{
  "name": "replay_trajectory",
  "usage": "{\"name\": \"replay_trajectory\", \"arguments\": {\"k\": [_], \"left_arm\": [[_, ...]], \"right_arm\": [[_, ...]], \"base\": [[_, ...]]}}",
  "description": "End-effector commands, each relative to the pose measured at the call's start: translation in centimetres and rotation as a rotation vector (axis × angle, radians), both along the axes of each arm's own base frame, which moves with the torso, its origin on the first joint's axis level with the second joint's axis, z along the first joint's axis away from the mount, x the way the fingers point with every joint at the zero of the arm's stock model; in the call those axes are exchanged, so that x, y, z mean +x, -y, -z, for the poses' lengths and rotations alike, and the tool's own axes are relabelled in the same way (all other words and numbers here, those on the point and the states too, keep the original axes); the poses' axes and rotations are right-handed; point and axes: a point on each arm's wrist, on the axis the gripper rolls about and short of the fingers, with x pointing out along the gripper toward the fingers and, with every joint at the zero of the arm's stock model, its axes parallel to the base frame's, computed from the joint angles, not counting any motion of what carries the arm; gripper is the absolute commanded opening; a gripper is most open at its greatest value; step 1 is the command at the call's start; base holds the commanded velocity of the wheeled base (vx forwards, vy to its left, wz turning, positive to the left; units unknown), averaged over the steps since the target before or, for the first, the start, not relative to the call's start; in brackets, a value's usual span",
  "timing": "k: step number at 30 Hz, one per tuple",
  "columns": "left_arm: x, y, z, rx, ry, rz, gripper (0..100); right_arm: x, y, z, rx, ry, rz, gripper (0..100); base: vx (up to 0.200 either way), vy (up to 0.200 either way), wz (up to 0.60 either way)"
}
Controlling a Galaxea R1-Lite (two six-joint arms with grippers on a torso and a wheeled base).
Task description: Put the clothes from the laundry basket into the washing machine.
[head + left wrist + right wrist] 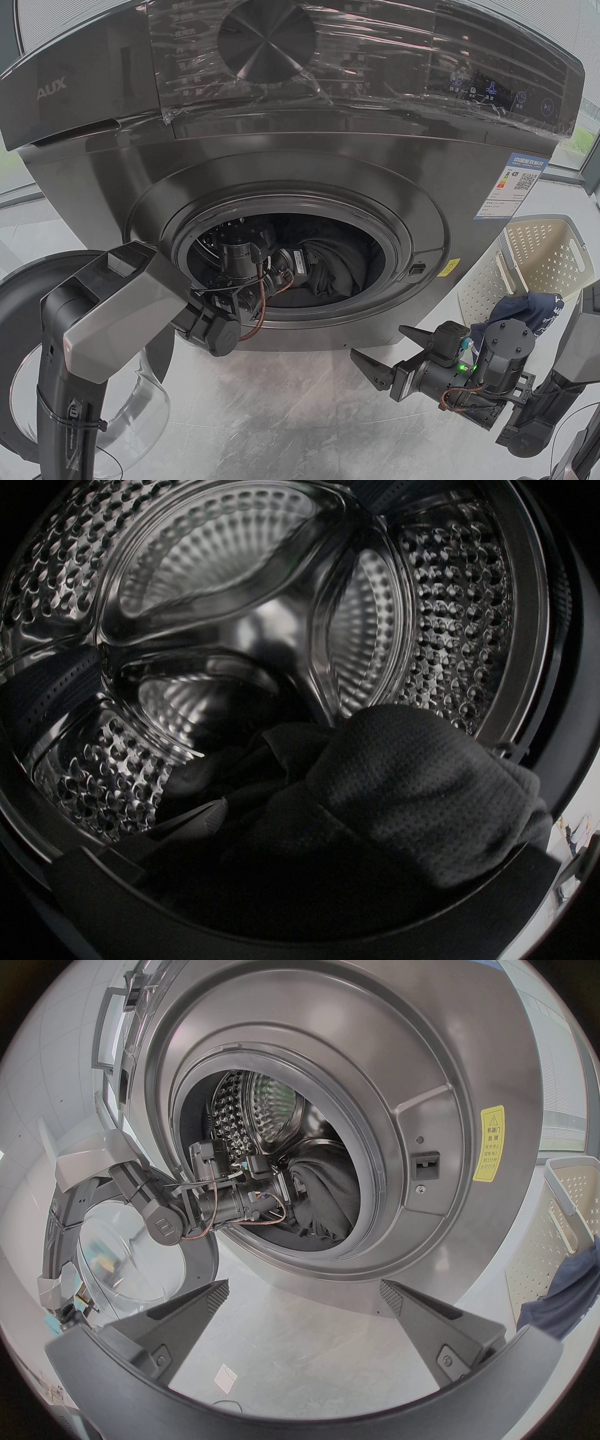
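Peering into the dark grey front-loading washing machine [312, 162], we see its round glass-fronted door [15, 337] swung wide open on the left. Inside the perforated steel drum [262, 574], a black mesh-knit garment [406, 786] lies heaped at the bottom, close to the mouth. Our left gripper [303, 262] is right inside the opening, up against that black heap. It is open, not clamped on the fabric. Over on the right, the cream perforated plastic laundry basket [550, 250] sits just beside the machine, with a navy blue garment [531, 309] at its near edge. Our right gripper [378, 344] hovers above the pale marbled floor [281, 412], jaws spread wide and empty, near the navy garment but apart from it.
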Motion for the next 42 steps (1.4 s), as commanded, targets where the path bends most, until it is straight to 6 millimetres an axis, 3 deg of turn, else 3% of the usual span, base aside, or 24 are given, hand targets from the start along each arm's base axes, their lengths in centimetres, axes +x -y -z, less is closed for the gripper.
{"name": "replay_trajectory", "arguments": {"k": [1,6,7,15,19,30,31,35,36,42], "left_arm": [[-0.1,0.2,0.4,0.014,-0.024,0.012,100],[0.1,0.7,0.9,0.025,-0.043,0.022,100],[0.3,0.8,0.8,0.023,-0.04,0.022,0],[4.1,1.8,-1.8,-0.117,0.099,-0.102,0],[4.6,1.9,-2.8,-0.138,0.129,-0.11,0],[5.1,1.0,-2.8,-0.143,0.143,-0.126,0],[5.1,1.0,-2.8,-0.142,0.142,-0.126,100],[3.9,0.6,-2.8,-0.115,0.099,-0.125,100],[2.4,0.2,-3.5,-0.087,0.057,-0.097,100],[-1.9,-0.7,-1.8,0.036,-0.128,0.015,100]], "right_arm": [[0.0,-0.1,0.0,0.0,0.0,-0.002,100],[0.0,-0.1,0.0,0.0,0.0,-0.002,100],[0.0,-0.1,0.0,0.0,0.0,-0.002,100],[0.1,-0.1,0.1,-0.002,-0.002,-0.002,100],[0.1,-0.2,0.2,-0.003,-0.003,-0.002,100],[0.1,-0.2,0.2,-0.003,-0.003,-0.004,100],[0.1,-0.2,0.2,-0.003,-0.003,-0.002,100],[0.1,-0.2,0.2,-0.003,-0.003,-0.002,100],[0.1,-0.2,0.2,-0.003,-0.003,-0.002,100],[0.2,-0.2,0.4,-0.005,-0.011,-0.003,100]], "base": [[0.0,0.0,0.0],[0.0,0.0,0.0],[0.0,0.0,0.0],[0.0,0.0,0.0],[0.0,0.0,0.0],[0.0,0.0,0.0],[0.0,0.0,0.0],[0.0,0.0,0.0],[0.0,0.0,0.0],[0.0,0.0,0.0]]}}
